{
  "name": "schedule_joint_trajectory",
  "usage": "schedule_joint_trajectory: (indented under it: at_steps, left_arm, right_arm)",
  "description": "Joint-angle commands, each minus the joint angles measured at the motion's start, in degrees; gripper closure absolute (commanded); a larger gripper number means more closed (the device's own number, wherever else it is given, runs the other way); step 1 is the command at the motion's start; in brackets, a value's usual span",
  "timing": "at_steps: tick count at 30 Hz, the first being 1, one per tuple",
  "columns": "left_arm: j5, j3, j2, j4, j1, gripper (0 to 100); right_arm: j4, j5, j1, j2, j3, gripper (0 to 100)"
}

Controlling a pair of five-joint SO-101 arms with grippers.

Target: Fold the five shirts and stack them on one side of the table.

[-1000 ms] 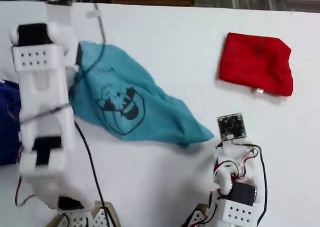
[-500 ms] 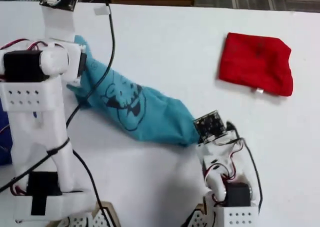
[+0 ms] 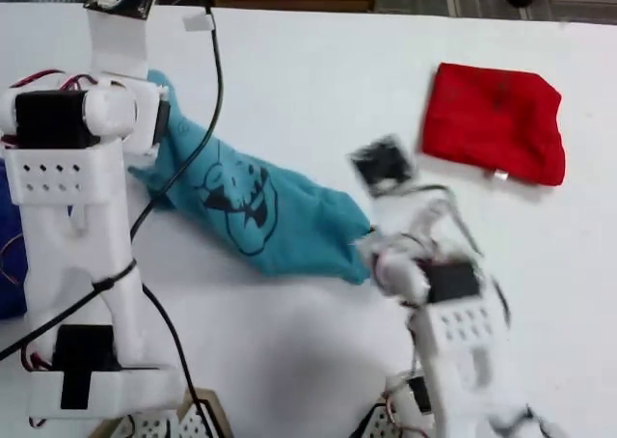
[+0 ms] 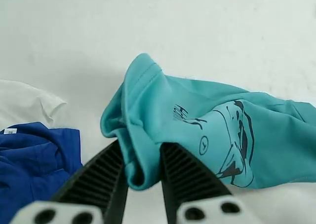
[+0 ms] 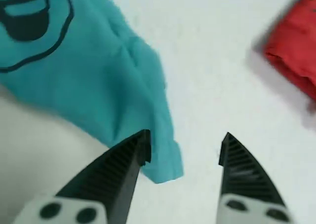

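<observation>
Clamped shut in the left gripper [image 4: 143, 160] on a bunched edge of the teal printed cotton shirt [image 4: 276, 135]. Spread wide in the right gripper [image 5: 185, 145], just over its other end. Stretched across the white table [image 3: 318, 71], apart from a folded red fabric shirt [image 3: 494, 123].

White table [image 3: 318, 62], teal shirt [image 3: 289, 228], red shirt [image 3: 492, 120]
</observation>
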Motion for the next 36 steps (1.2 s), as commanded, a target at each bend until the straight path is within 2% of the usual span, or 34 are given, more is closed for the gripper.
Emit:
schedule_joint_trajectory:
  at_steps: [1, 8, 14, 21, 25, 26, 31, 36]
  left_arm:
    - [0.3, -0.8, -0.4, -1.1, -0.6, 98]
    - [0.4, -0.4, -0.4, -1.1, -0.6, 98]
    - [0.2, -0.4, -0.1, -1.1, -0.6, 98]
    - [0.1, -0.4, -0.1, -1.1, -0.6, 98]
    - [0.2, -0.4, -0.3, -1.1, -0.6, 98]
    - [0.2, -0.4, -0.4, -1.1, -0.6, 98]
    - [0.4, -0.3, -0.1, 0.0, -0.6, 98]
    - [0.1, -0.5, -0.5, 0.7, -0.7, 98]
  right_arm:
    - [-2.1, -0.4, -6.8, 11.5, -2.5, 76.9]
    - [-12.6, -0.4, -8.4, 29.8, -3.3, 76.9]
    - [-13.1, -0.4, -9.3, 44.9, -8.8, 76.9]
    - [-3.2, -0.4, -9.0, 56.4, -21.5, 78.5]
    - [-1.0, -0.4, -8.8, 61.6, -25.8, 99.8]
    - [-0.7, -0.4, -8.8, 62.4, -26.3, 95.8]
    - [1.0, 0.1, -6.8, 62.7, -29.9, 98.0]
    - [6.4, 2.3, 2.9, 60.7, -39.4, 97.9]
